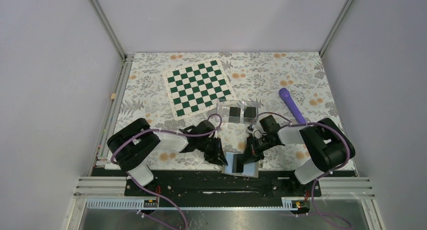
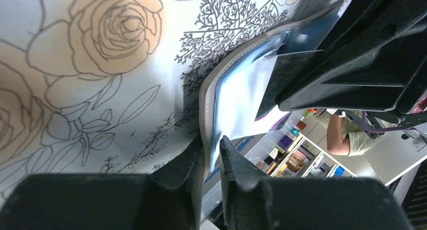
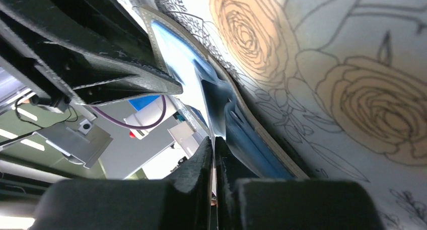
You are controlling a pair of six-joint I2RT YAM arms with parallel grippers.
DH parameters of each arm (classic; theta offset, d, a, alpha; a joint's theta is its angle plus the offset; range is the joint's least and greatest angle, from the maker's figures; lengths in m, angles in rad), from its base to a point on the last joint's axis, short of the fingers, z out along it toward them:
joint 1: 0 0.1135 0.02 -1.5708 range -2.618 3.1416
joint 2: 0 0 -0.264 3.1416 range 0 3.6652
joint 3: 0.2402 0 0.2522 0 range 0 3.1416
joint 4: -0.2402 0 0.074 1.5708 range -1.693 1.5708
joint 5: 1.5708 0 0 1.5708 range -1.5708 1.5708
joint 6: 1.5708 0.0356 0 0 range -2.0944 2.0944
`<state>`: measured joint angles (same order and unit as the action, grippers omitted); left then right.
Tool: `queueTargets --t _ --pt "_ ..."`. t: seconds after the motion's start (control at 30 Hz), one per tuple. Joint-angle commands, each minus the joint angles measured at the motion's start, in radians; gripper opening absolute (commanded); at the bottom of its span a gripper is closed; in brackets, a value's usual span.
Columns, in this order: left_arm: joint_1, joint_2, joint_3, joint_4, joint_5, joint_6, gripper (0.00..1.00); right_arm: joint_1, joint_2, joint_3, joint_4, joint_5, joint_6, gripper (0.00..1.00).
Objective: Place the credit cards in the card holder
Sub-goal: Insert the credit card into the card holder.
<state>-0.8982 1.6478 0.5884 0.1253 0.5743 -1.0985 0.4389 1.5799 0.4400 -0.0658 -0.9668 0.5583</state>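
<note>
Left arm and right arm are formed of black housings and white shells; purple cables are routed alongside; black fingers are fitted.

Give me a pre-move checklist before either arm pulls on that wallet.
1. Jaws of left gripper shut on wallet edge: ok.
2. Jaws of right gripper shut on wallet lining: ok.
3. Wallet spread open between both arms: ok.
4. Any card remaining inside wallet: cannot tell.
5. Two credit cards still in clear tray: ok.
</note>
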Motion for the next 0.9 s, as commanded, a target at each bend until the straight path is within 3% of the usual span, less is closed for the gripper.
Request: queueTargets --t 0.0,0.1,0.27,0.47,0.87 --pt "-0.001 -0.017 0.059 -0.085 -0.066 0.067 0.19 0.023 -0.049 0.032 -0.167 0.135 -0.005 0.15" --pt "-0.001 -0.025 0.077 -0.123 -0.077 0.093 0.20 0.024 -0.102 0.059 -0.247 0.186 -0.016 0.36" --pt "-0.006 -0.010 0.092 -0.124 -0.070 0.096 0.20 0.030 -0.098 0.104 -0.333 0.242 -0.039 0.50" --pt "-0.019 0.002 0.108 -0.124 -0.067 0.098 0.19 0.055 -0.044 0.132 -0.340 0.268 -0.029 0.52" --pt "-0.049 0.031 0.150 -0.124 -0.059 0.098 0.13 0.157 0.044 0.220 -0.279 0.267 0.028 0.46"
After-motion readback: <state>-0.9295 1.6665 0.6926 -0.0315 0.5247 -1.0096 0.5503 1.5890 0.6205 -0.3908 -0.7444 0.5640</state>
